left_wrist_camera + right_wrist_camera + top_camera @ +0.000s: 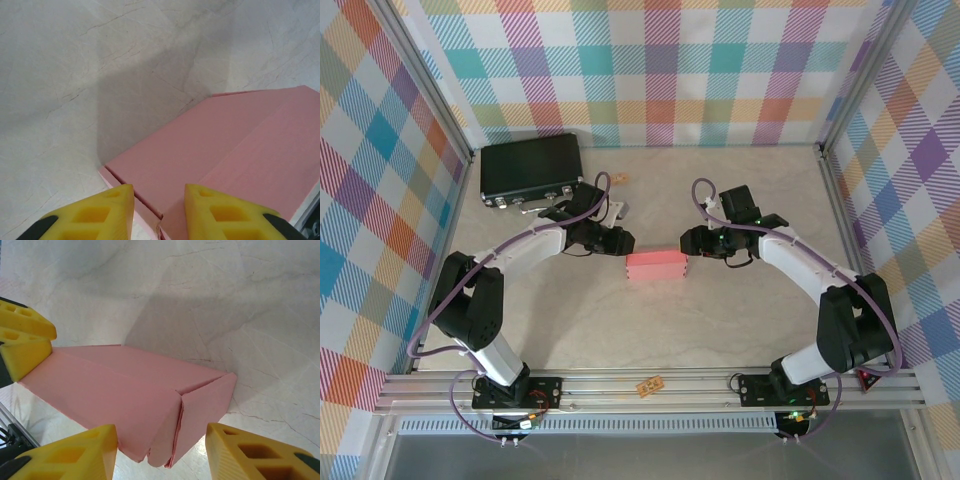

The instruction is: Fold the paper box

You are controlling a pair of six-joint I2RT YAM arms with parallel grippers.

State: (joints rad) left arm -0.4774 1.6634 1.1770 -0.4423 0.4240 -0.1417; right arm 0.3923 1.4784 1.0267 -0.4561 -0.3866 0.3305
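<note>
Closest to the lens in the right wrist view: the right gripper [161, 434], yellow fingers [75, 455] spread wide and released, one on each side of the near end of the paper box [110, 390]. Bare table [260, 315] showed between one finger and the folded end flap, so nothing was clamped. That flap's seam gaped slightly.

The same view caught the left gripper at the box's far end, its two fingers stacked close and touching the card.

The left wrist view gave the other end up close. The left gripper [159, 195] had a narrow gap, with the box's end corner and a seam running into it. Pinching the card or just resting on it: could not tell.

The top view added the layout. The box lay flat mid-table, its lid not yet closed, lengthwise between the two claws, with one at each short end. A black case [530, 168] sat at the far left corner, well apart from the box.
</note>
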